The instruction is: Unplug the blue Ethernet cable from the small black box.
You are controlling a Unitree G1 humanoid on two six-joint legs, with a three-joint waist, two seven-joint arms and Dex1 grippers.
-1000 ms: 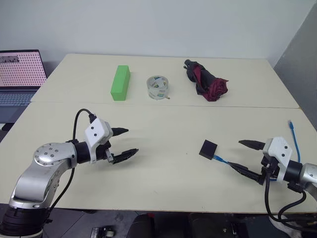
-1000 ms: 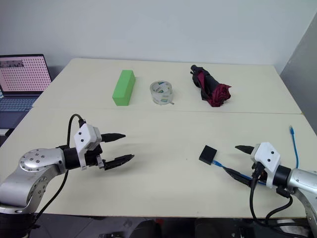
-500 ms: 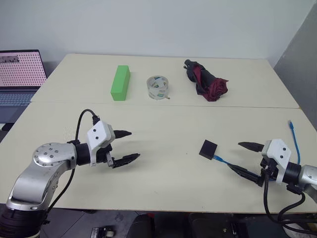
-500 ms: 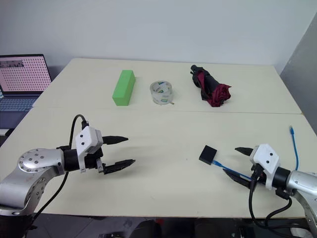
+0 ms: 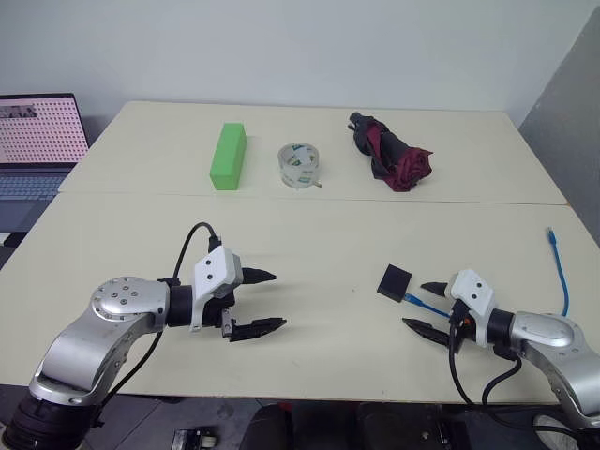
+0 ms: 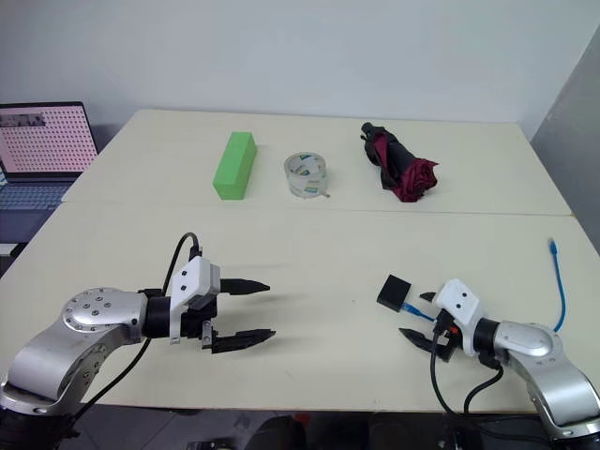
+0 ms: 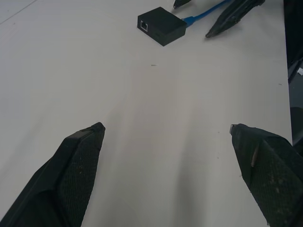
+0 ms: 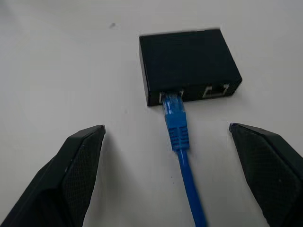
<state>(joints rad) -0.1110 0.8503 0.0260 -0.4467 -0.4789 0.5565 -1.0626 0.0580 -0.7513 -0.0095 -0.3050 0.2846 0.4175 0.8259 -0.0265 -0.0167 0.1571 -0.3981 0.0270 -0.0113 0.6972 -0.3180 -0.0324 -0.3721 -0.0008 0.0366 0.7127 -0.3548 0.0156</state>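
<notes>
Small black box (image 8: 189, 64) flat on desk (image 5: 309, 234), blue Ethernet cable (image 8: 182, 156) plugged in. Right claw (image 8: 168, 137) spread, straddling plug, grasping nothing; left claw (image 5: 267, 300) spread, well apart. Risk: unpinned box drags along when cable pulled; latch may stay caught.

On the bench (image 5: 309, 234) in front of you, the small box (image 5: 394, 280) lies right of centre, toward the near edge. The Ethernet cable (image 5: 424, 306) is plugged into the box's near side, one of two ports there, and runs toward you and to the right. The right gripper (image 5: 425, 306) sits just near of the box, its fingers (image 8: 71, 179) spread either side of the cable and not touching it. The cable's free end (image 5: 552, 234) lies by the right edge. The left gripper (image 5: 265, 300) is well apart on the left, pointing toward the box. Across the far side, left to right: a block (image 5: 228, 156), a tape roll (image 5: 299, 165), a folded umbrella (image 5: 389, 152). A laptop (image 5: 36, 141) stands beyond the left edge.
</notes>
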